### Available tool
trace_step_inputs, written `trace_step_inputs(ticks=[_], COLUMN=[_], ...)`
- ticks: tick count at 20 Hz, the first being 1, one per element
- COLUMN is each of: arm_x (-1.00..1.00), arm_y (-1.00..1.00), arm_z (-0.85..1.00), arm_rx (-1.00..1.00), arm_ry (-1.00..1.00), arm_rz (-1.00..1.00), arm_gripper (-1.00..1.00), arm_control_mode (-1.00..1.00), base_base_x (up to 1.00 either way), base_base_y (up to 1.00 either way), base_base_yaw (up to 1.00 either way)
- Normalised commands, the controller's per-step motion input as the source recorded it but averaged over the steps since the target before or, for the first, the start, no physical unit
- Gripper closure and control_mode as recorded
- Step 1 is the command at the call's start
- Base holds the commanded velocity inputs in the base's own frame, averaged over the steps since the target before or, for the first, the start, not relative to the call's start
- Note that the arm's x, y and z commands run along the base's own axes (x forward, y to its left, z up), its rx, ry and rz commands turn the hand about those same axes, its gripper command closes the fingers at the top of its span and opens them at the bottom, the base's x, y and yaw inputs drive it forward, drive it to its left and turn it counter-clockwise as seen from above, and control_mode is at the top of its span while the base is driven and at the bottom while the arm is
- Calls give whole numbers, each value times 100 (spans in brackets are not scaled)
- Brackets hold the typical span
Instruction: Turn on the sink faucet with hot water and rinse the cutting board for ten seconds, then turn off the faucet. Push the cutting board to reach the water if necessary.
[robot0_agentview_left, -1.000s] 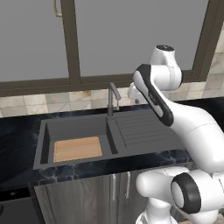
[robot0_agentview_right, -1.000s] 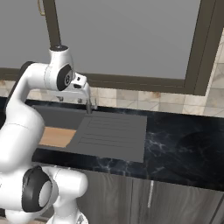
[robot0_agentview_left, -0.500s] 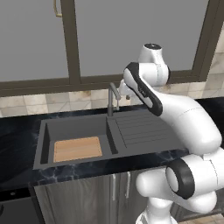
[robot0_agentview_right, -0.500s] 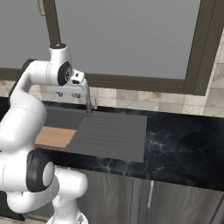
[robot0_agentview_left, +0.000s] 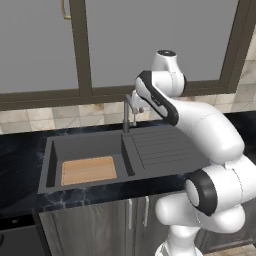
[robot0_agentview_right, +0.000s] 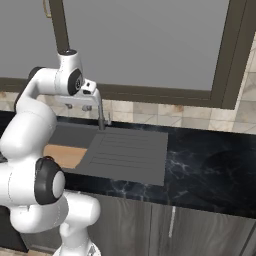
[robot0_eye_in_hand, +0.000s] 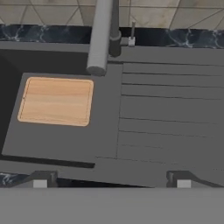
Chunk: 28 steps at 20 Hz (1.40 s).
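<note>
Kitchen w/ big window and tan tile backsplash behind a black marbled tabletop (robot0_agentview_right: 210, 167); the sink (robot0_agentview_left: 52, 155) is set into it, ribbed drainboard on the right side. The cutting board (robot0_agentview_left: 88, 170) lies flat on the basin floor, toward the far-left, apart from the spout's drop line in the hand view. The sink faucet (robot0_agentview_left: 126, 116) stands at the far edge between basin and drainboard, spout arm angled out over the basin; small side lever (robot0_eye_in_hand: 131, 36) sits just right of the post. No water running that I can see. The tool (robot0_agentview_left: 136, 102) hovers high, just beside the faucet top; tips sit wide apart at the bottom of the hand view, so spread, pinching nothing. Step in hand, imo: reach the lever. To do it well: drop lower, line tips up w/ the lever not the post, push toward the hot side w/ a short stroke, avoid bumping the spout. Board prob needs a nudge toward the faucet after.
</note>
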Motion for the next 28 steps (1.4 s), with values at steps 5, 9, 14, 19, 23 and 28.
trace_step_inputs(ticks=[5, 9, 14, 19, 23, 28], arm_x=[17, 10, 9, 24, 26, 27], arm_y=[16, 13, 11, 0, 0, 0], arm_z=[-20, -17, -8, -1, 0, -1], arm_rx=[0, 0, 0, 0, 0, 0], arm_ry=[0, 0, 2, 0, 0, 0], arm_rz=[0, 0, 0, 0, 0, 0], arm_gripper=[-100, -100, -100, -100, -100, -100], arm_control_mode=[-100, -100, -100, -100, -100, -100], base_base_x=[0, 0, 0, 0, 0, 0], base_base_y=[0, 0, 0, 0, 0, 0], base_base_yaw=[0, 0, 0, 0, 0, 0])
